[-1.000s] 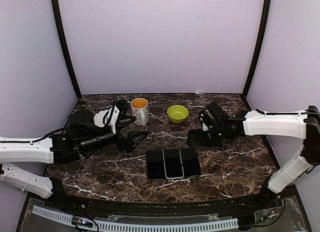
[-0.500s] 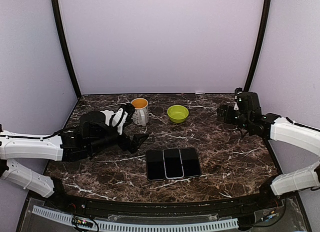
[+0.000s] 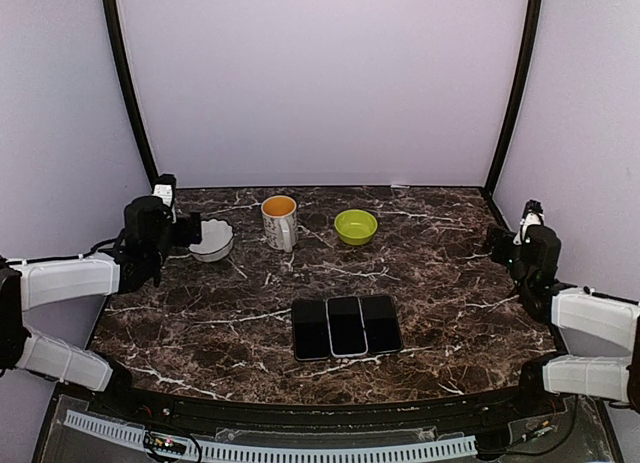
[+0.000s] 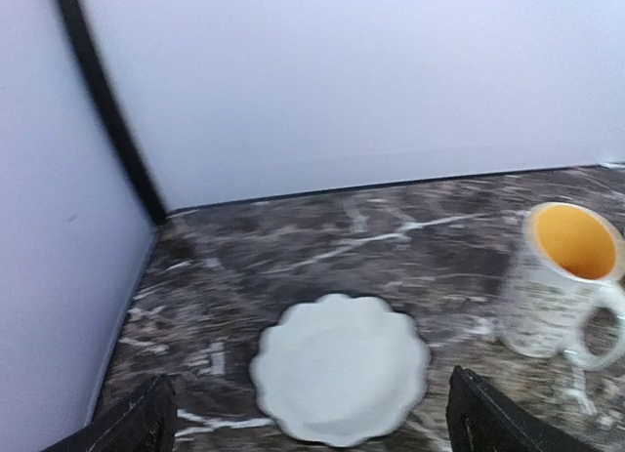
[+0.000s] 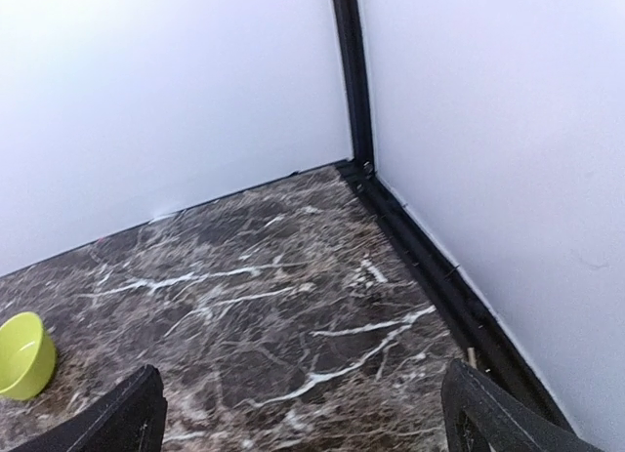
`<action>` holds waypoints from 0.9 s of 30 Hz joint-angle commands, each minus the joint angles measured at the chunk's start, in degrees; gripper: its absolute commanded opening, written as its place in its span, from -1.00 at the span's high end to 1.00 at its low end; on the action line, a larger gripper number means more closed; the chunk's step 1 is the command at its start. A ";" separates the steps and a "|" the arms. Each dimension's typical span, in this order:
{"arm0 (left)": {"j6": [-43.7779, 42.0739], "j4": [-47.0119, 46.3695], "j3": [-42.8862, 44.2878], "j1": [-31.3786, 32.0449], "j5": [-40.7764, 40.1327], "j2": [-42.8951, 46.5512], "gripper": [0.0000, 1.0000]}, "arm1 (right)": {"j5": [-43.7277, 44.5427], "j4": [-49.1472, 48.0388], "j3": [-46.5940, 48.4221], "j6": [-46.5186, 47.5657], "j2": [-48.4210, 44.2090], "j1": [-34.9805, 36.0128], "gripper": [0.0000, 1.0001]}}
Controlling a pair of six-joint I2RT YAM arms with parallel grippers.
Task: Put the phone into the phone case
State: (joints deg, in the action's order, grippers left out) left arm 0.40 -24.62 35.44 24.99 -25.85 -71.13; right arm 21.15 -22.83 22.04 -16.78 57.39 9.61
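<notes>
Phone [image 3: 346, 326] rests, as I read it, on the dark brown, white-veined marble worktop [image 3: 450, 313], the broadest thing in view. Two white-shelled arms flank the worktop: the left arm [image 3: 70, 280] along the left edge, its wrist toward the far-left corner, and the right arm [image 3: 600, 313] along the right edge.

Midway along the near edge lie three flat black rectangular slabs [image 3: 345, 335], side by side and touching. The pale-rimmed middle one is what I take for the phone. Either the left slab [image 3: 311, 330] or the right slab [image 3: 381, 323] is probably the phone case, but I cannot tell which.

Near the far-left corner sits a white scalloped ceramic dish [image 3: 210, 241]. Further along the far edge stand a white mug with an orange inside [image 3: 279, 221] and a small lime-green bowl [image 3: 355, 226].

The left fingers [image 4: 137, 425] are spread wide over the dish, holding nothing. The right fingers [image 5: 132, 413] are equally wide and bare, facing the far-right corner.

From both pairs the phone lies toward the near edge and inward, well apart, and neither arm is clearly nearer. Its long axis runs from near edge to far edge, so fingers coming down would have to close across the short sides. Which end is the phone's top is not visible
</notes>
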 commanded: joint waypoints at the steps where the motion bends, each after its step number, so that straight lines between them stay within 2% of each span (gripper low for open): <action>1: -0.67 -8.94 -4.67 -10.90 -7.95 -0.17 -0.97 | 6.08 -26.13 -11.98 4.70 0.49 -2.07 -0.97; 3: -7.21 -15.90 -7.47 -12.90 -7.47 -2.15 -0.97 | 6.66 -37.75 -16.76 6.52 2.96 -2.13 -0.97; 7: -12.91 -30.41 -13.43 -13.86 -5.30 -7.96 -0.97 | 4.97 -47.23 -18.80 9.83 10.80 -2.20 -0.97; 10: -12.65 -35.78 -16.57 -13.92 -1.14 -11.04 -0.98 | 0.25 -49.45 -18.49 11.98 12.80 -2.45 -0.97; 15: -11.93 -51.24 -20.88 -14.07 2.16 -15.85 -0.97 | -2.20 -52.81 -18.67 14.21 15.02 -3.68 -0.97; 17: -12.29 -54.43 -21.60 -14.09 2.45 -17.70 -0.98 | -3.41 -53.92 -18.79 14.31 15.69 -4.74 -0.97; 20: -10.73 -51.72 -21.20 -15.37 4.54 -17.06 -0.98 | -6.33 -55.94 -19.06 13.47 17.23 -7.12 -0.97; 25: -8.49 -52.36 -22.41 -18.32 12.92 -16.65 -0.98 | -9.20 -70.10 -20.35 11.06 28.53 -11.85 -0.97; 27: -8.53 -57.21 -25.13 -19.51 17.32 -18.69 -0.98 | -11.51 -73.54 -19.25 11.61 32.97 -12.05 -0.97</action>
State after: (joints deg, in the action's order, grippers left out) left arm -9.50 -74.19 14.02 7.35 -17.61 -88.86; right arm 14.28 -83.53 2.68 -4.62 83.70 -1.15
